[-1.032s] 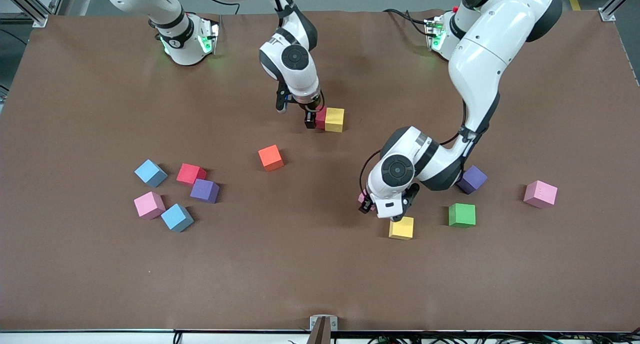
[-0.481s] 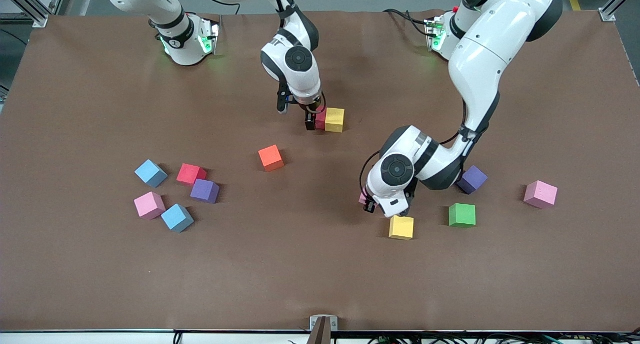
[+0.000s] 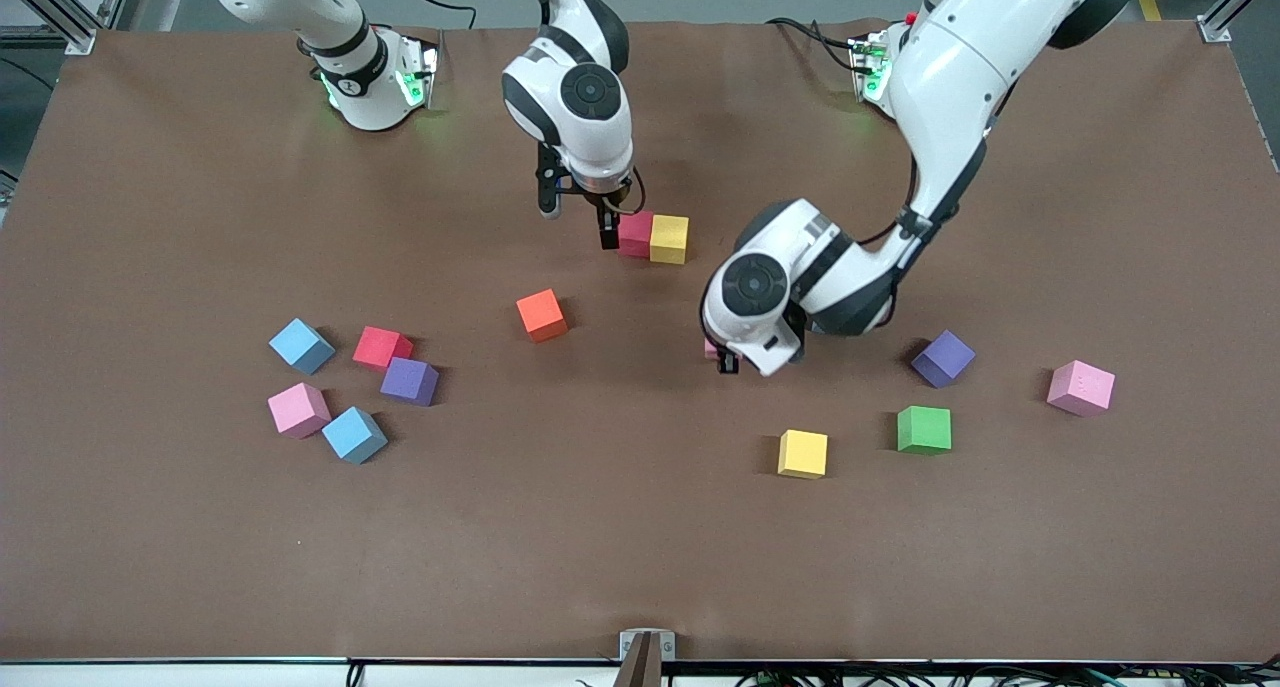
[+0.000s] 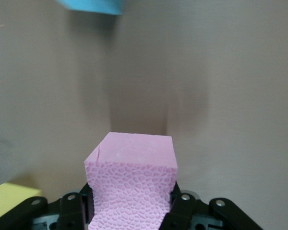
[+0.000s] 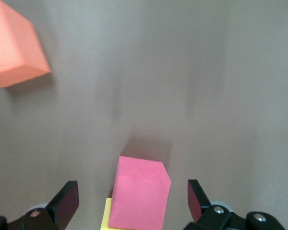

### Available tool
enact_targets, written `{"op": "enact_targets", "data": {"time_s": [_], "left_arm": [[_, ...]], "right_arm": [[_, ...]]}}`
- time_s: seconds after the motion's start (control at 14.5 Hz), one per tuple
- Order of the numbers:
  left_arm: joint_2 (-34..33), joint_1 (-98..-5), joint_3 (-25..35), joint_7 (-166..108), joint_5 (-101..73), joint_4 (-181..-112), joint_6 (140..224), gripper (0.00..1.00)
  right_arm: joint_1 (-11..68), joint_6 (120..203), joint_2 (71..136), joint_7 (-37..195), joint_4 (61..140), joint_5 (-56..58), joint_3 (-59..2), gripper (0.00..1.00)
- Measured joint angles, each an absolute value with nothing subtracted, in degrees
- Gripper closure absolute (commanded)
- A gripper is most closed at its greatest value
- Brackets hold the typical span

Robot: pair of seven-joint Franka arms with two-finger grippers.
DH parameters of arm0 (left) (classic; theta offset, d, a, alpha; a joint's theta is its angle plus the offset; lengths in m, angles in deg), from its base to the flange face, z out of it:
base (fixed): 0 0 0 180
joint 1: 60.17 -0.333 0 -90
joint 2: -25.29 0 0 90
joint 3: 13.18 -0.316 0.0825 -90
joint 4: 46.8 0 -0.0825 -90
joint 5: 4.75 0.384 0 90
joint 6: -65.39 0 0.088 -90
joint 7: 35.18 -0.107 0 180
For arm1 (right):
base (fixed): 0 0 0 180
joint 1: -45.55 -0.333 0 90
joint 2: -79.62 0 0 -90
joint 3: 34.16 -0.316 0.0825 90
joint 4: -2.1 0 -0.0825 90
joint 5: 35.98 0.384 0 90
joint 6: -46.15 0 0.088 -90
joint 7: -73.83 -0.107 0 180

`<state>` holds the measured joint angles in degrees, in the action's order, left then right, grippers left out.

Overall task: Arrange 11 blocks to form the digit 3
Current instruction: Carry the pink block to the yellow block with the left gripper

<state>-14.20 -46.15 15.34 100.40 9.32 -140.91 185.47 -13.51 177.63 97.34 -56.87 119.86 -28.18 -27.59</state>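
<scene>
left claw (image 4: 129,211) clenched on half-hidden pink block (image 4: 132,184); right claw (image 5: 132,203) released.

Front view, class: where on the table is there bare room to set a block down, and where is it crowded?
Bare: the strip of table nearest the camera, and the stretch between the orange block and the lone yellow block. Crowded: the cluster around the purple block toward the right arm's end, and beside the red-yellow pair.
</scene>
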Motion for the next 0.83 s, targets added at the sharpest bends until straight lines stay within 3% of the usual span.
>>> {"op": "enact_targets", "data": {"time_s": [0.48,0.83], "left_arm": [[-4.30,-46.10,19.10,113.63,9.32,-160.84,197.52,0.71],[-1.78,-46.04,20.53,115.78,9.32,-167.92,204.27,0.71]], "right_arm": [[-4.78,164.06,93.51,-15.46,117.11,-30.79,-27.03,0.00],[1.40,162.56,93.56,17.78,115.93,-30.80,-26.97,0.00]]}}
